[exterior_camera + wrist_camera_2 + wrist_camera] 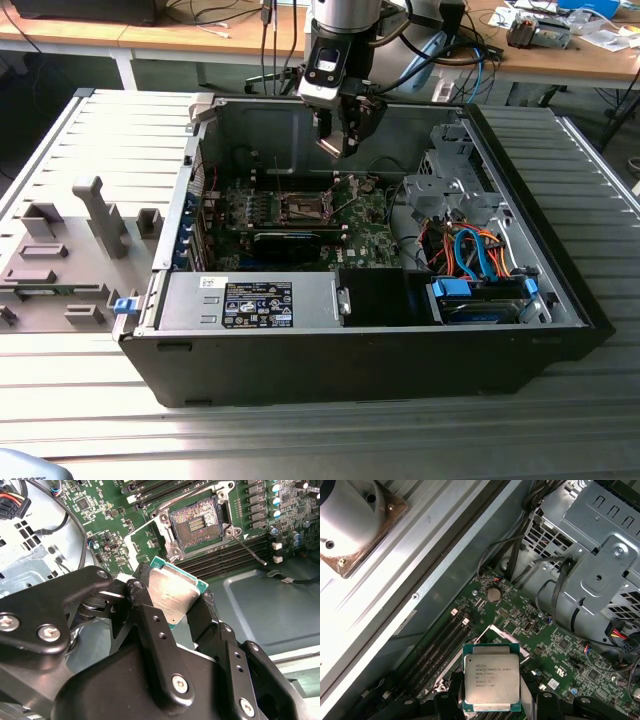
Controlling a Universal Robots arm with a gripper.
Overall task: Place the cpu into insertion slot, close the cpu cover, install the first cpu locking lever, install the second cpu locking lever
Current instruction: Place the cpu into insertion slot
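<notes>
on a ribbed table [300,440] by wooden desks [560,62], open case [350,360], cpu [491,682] in hand [342,142]

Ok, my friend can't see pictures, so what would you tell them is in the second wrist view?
The gripper pinches the cpu, a small square chip with a silvery top, between its black jaws. Beyond it lies the green motherboard, with the insertion slot open and empty, and the chip is not in it yet.

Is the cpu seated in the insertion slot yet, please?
No, the gripper holds the cpu clear of the empty insertion slot.
</notes>
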